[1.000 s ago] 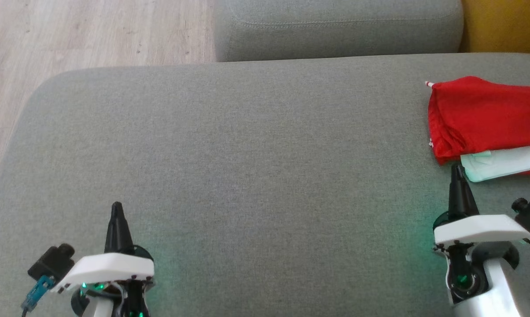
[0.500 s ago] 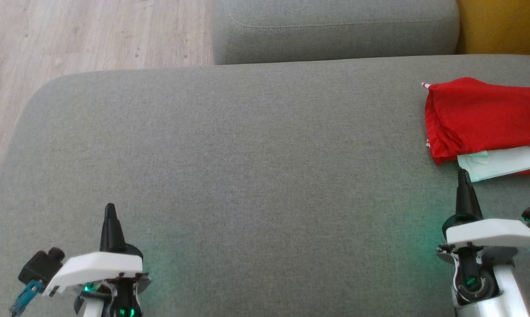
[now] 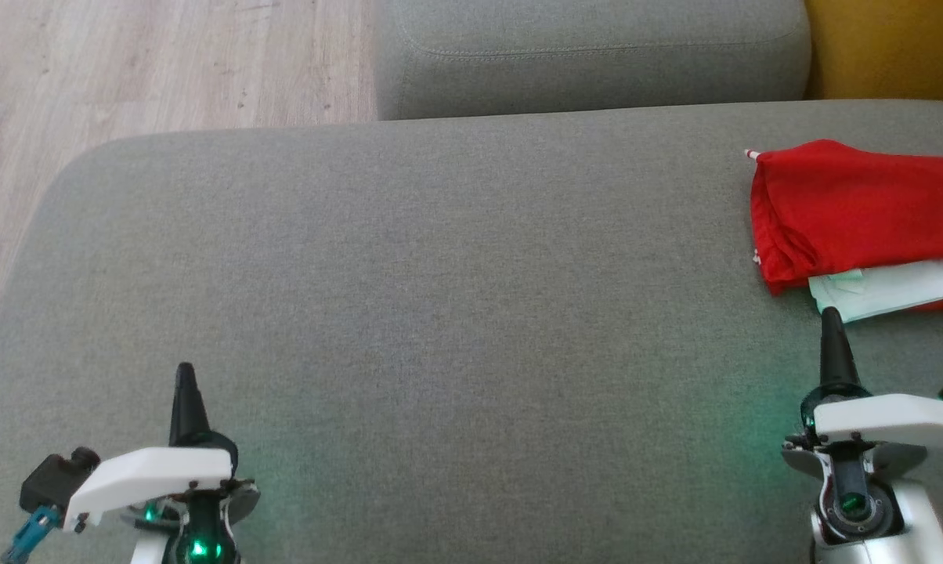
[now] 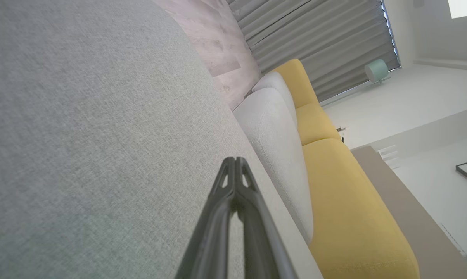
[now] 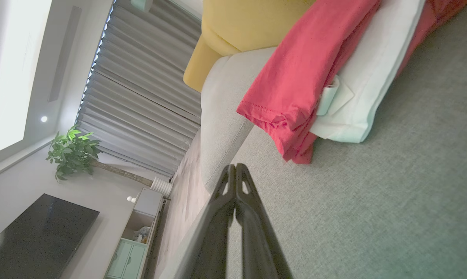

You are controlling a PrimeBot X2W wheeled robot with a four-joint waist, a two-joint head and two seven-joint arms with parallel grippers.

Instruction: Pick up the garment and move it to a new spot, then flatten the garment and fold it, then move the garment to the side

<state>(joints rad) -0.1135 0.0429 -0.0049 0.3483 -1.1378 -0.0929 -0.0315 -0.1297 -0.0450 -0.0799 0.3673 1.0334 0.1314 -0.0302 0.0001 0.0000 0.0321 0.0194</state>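
A folded red garment (image 3: 855, 204) lies at the far right of the grey sofa seat (image 3: 440, 313), with a pale mint-white folded cloth (image 3: 886, 288) on its near edge. In the right wrist view the red garment (image 5: 303, 73) and the pale cloth (image 5: 369, 81) lie just ahead of the fingers. My right gripper (image 3: 830, 313) is shut and empty, its tip just short of the pale cloth. My left gripper (image 3: 184, 370) is shut and empty at the lower left, far from the garment. Both grippers show their fingers pressed together, the left gripper (image 4: 235, 159) and the right gripper (image 5: 235, 166).
A grey back cushion (image 3: 589, 55) stands behind the seat, with a yellow cushion (image 3: 894, 47) at the far right. Wooden floor (image 3: 127, 70) lies beyond the seat's left edge. A plant (image 5: 72, 151), a dark screen (image 5: 39, 236) and curtains (image 5: 140, 89) show across the room.
Both grippers have moved slightly sideways in the head view, staying shut. The right tip is still at the edge of the pale cloth. The whole picture has shifted slightly.
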